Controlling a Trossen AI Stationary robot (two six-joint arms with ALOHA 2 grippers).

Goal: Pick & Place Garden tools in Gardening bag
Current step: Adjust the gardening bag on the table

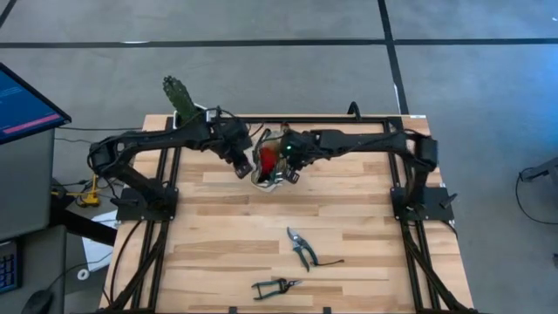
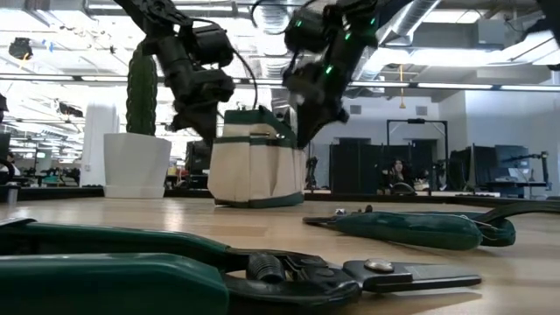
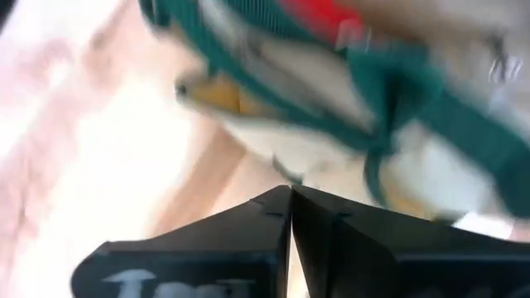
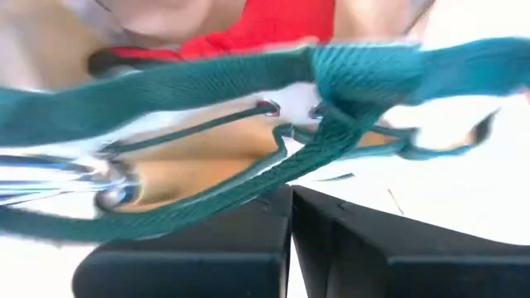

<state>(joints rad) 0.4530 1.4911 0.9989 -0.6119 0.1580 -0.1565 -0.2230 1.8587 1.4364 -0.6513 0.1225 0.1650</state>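
The beige gardening bag (image 1: 268, 171) with green trim stands on its base on the table's far middle; it also shows in the low view (image 2: 254, 171). A red item (image 4: 273, 25), a wooden handle (image 4: 195, 178) and a metal tool (image 4: 99, 178) stick out of it. My left gripper (image 1: 247, 167) (image 3: 291, 203) is shut at the bag's left top edge. My right gripper (image 1: 289, 171) (image 4: 291, 194) is shut at its right top edge, right by a green strap (image 4: 248, 194). Two green-handled pruning shears (image 1: 301, 248) (image 1: 275, 286) lie flat near the front edge. My left gripper is close beside the bag's upper left rim (image 3: 273, 145), and I cannot tell whether it touches it. My right gripper has the green strap (image 4: 273, 178) lying right at its fingertips, and I cannot tell whether it touches or holds it.
A cactus in a white pot (image 1: 179, 98) (image 2: 138, 162) stands at the far left corner. The shears lie close to the low camera (image 2: 131, 280) (image 2: 411, 229). Bare wood lies between the bag and the shears. A monitor (image 1: 22, 105) stands off the table's left.
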